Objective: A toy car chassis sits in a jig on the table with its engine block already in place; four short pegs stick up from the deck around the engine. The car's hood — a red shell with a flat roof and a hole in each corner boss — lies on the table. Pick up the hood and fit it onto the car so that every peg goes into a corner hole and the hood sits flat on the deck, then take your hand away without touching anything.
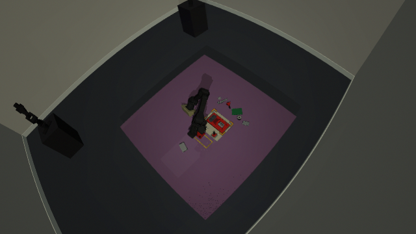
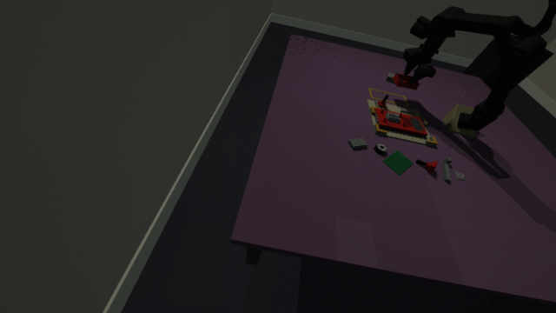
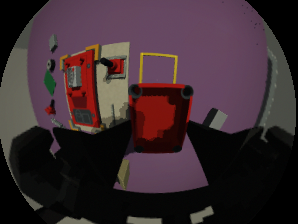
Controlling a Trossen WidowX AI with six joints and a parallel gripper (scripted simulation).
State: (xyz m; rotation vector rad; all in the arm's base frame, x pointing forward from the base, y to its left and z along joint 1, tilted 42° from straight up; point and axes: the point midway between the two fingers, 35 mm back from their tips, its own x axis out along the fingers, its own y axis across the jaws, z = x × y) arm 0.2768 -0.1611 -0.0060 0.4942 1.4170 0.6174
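While the claw grips the hood, shadow hides its fingertips.

Your hood, a red shell with a flat roof and dark holes visible in two corner bosses, hangs level above the purple table, clamped in the gripper over the yellow outlined rectangle just beside the jig. Your chassis, a red deck with the grey engine block seated on it, lies flat in the pale, yellow-cornered jig; you cannot make out its four pegs at this size.
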